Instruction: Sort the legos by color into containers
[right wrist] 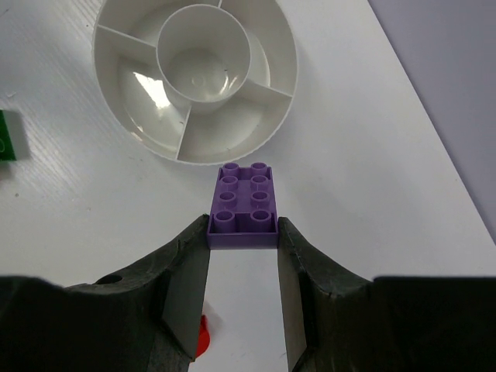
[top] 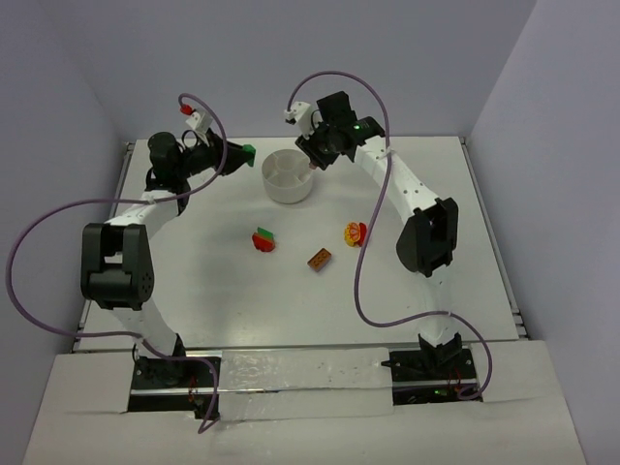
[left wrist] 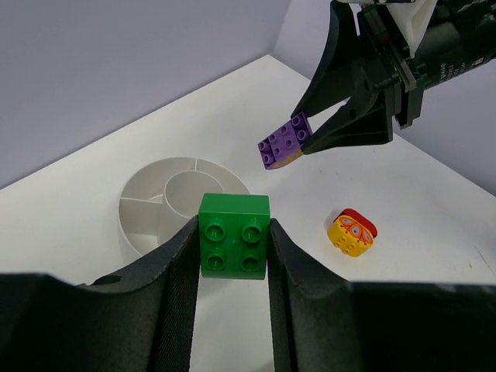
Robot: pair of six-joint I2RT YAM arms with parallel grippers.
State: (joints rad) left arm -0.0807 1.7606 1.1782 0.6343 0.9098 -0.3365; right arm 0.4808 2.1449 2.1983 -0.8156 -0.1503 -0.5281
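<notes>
Two clamped grips, sides hidden: left gripper (left wrist: 232, 225) holds green brick (left wrist: 234, 237), right gripper (right wrist: 242, 225) purple brick (right wrist: 243, 203)

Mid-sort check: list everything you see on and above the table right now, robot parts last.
white bowl: 1, white, far centre of table, compartments look empty
green brick: 1, green, held left of bowl
purple brick: 1, purple, held by bowl's right side
red brick: 1, red with green, mid-table
orange-brown brick: 1, orange-brown, right of red brick
yellow-and-red brick: 1, yellow and red, further right
table: 1, white
left fingers: 2, black, gripping green brick
right fingers: 2, black, gripping purple brick
</notes>
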